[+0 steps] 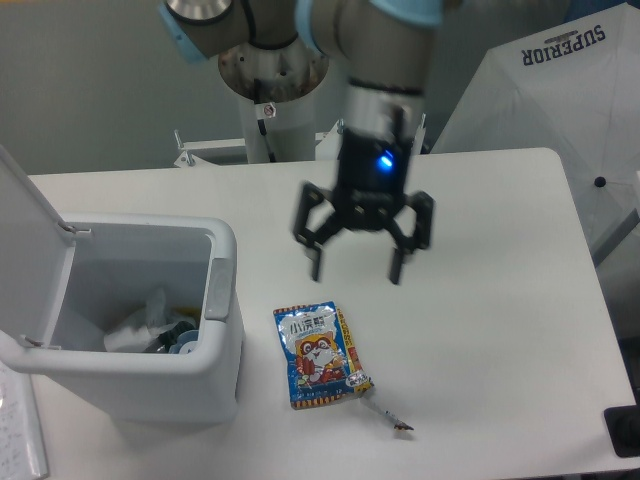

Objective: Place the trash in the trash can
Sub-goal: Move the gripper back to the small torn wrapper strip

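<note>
A blue snack packet, printed with a cartoon animal and edged in orange, is seen on the white table. The white plastic trash can is fitted with a grey tab. A blue light is shown on the black gripper.

White table; open white umbrella behind.

Gripper spread wide, fingers pointing down at a slant, nothing between them. Blue light glowing on the black wrist housing. Arm reaching down from the upper mount, forearm nearly vertical, slightly blurred.
</note>
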